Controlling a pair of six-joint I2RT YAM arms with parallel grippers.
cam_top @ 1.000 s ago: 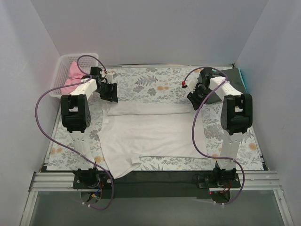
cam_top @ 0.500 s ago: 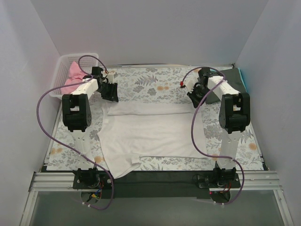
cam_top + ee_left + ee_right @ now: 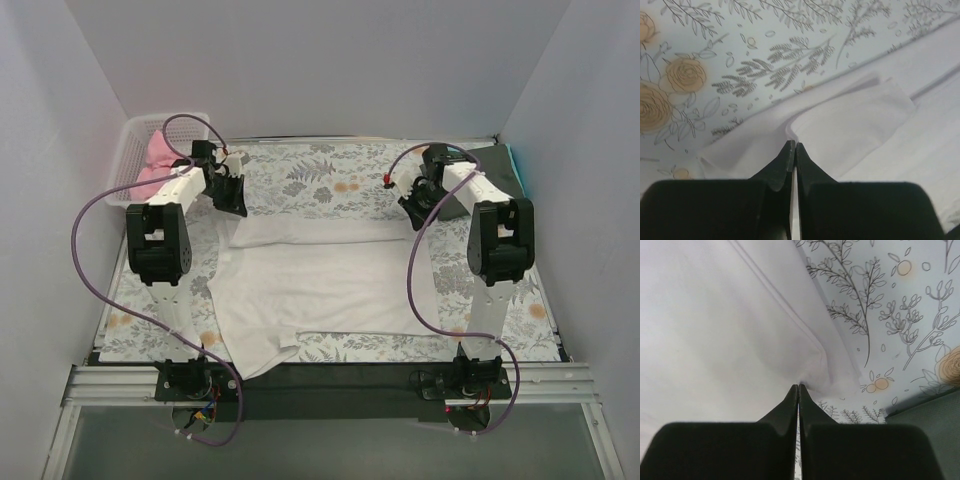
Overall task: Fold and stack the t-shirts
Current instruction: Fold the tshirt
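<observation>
The white t-shirt (image 3: 320,285), one only, lies spread mid-tabletop (image 3: 330,180), its 12 o'clock edge doubled over into a band. The first fold looks to be in hand. The left claw (image 3: 792,145) and right claw (image 3: 799,386) are each closed flush, apparently nipping a corner of that band where the cloth puckers. Next, I judge, both must let go, and the left claw move in along the band to grip again. One pink t-shirt (image 3: 155,160) sits in the single basket (image 3: 125,170) at 10 o'clock. One dark t-shirt (image 3: 495,165) and one teal t-shirt (image 3: 514,160) lie at 2 o'clock.
</observation>
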